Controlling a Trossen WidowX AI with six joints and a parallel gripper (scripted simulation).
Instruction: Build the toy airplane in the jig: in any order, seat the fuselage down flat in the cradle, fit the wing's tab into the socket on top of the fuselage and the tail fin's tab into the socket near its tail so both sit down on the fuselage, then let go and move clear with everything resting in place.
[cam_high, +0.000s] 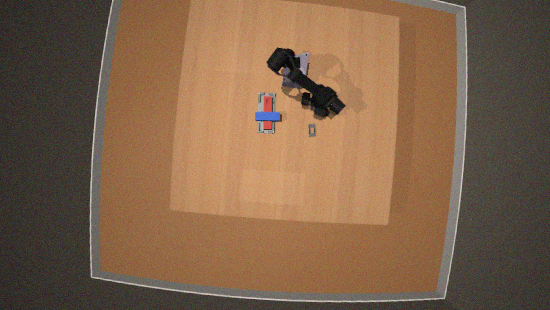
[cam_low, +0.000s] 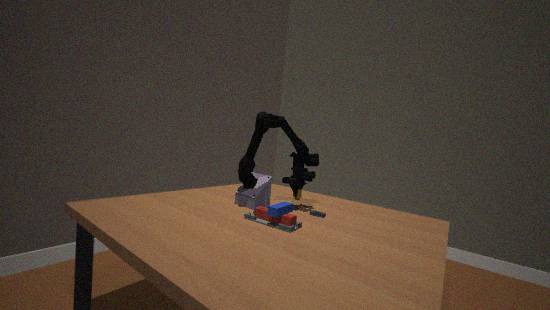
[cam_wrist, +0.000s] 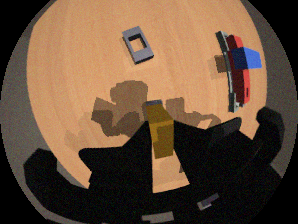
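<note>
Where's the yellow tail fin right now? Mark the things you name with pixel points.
The yellow tail fin (cam_low: 298, 194) (cam_wrist: 163, 137) is held between the gripper's fingertips (cam_low: 297, 196); in the exterior view it hangs right of the arm's pale base (cam_low: 266, 193), behind the blue wing (cam_low: 280, 209).

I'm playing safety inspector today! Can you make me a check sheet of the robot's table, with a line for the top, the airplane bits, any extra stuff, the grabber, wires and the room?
Surface: wooden table top, wood grain showing.
Job's things: red fuselage in the gray cradle; blue wing across its top; yellow tail fin off the fuselage.
Clutter: nothing seen; the small gray frame may be a part holder.
Gripper: jaws closed on the tail fin.
Cables: nothing seen.
Surroundings: plain gray walls, pale skirting, brown floor.
</note>
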